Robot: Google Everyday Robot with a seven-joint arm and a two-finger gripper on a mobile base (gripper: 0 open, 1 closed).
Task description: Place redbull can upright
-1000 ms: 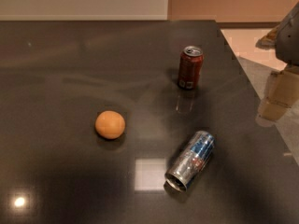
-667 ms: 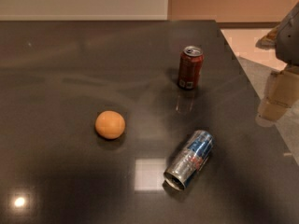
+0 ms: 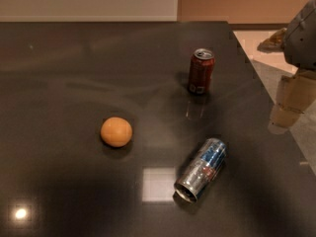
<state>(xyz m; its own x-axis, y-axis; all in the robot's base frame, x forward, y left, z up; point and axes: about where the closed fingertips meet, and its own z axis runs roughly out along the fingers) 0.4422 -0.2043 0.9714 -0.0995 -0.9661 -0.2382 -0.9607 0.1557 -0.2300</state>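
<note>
Redbull can (image 3: 201, 169) on its side on a dark table (image 3: 59, 73), gripper (image 3: 286, 107) off to the right

The slim silver and blue can lies flat in the near right part of the glossy tabletop, its length slanting from far right to near left, with one round silver end facing the near left corner. A dark red soda can (image 3: 201, 71) stands upright farther back, well apart from it. An orange (image 3: 116, 132) sits to the left, about level between the two cans and touching neither. The gripper hangs at the right edge of the view, over the table's right border, apart from every object; whether it is open or closed I cannot tell
</note>
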